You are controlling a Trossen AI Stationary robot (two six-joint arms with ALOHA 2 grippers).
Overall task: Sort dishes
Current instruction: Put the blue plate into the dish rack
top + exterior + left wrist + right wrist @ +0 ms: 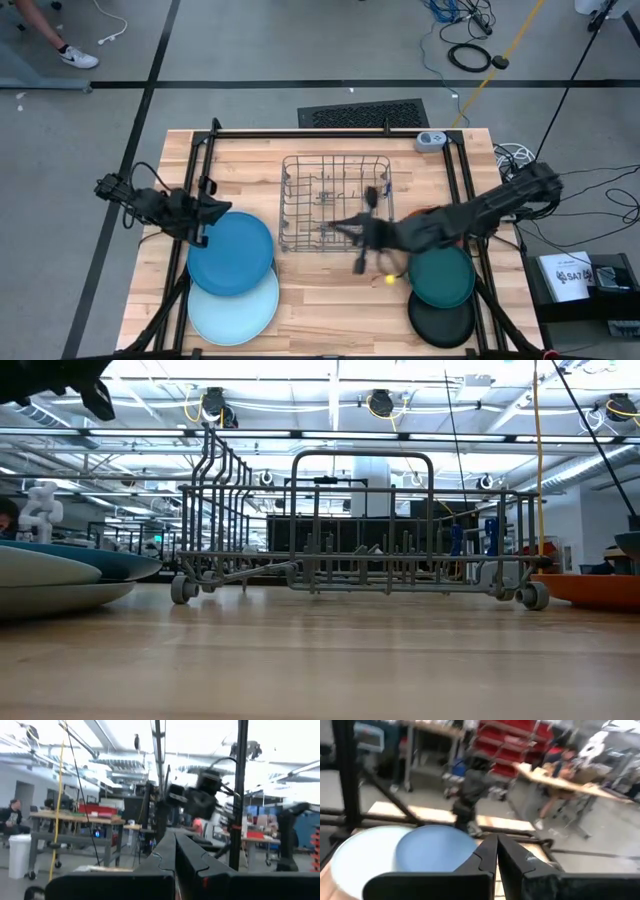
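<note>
Wooden surface [330, 300] is carrying the wire rack [335, 200] at centre. Both jaws are sitting pressed together, holding nothing: the right gripper [358, 262] is hovering over the front part of the rack, the left gripper [203, 238] over the blue plate [235, 255]. Judging by this, parting wide before descending on a rim would be wise. Teal plate [442, 277] is lying at right.

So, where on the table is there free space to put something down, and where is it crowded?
Bare wood lies along the front edge, between the pale blue plate and the black plate, in front of the dish rack. Another free strip runs behind the rack. It is crowded right of the rack: the right arm hangs there, beside the teal plate.
</note>
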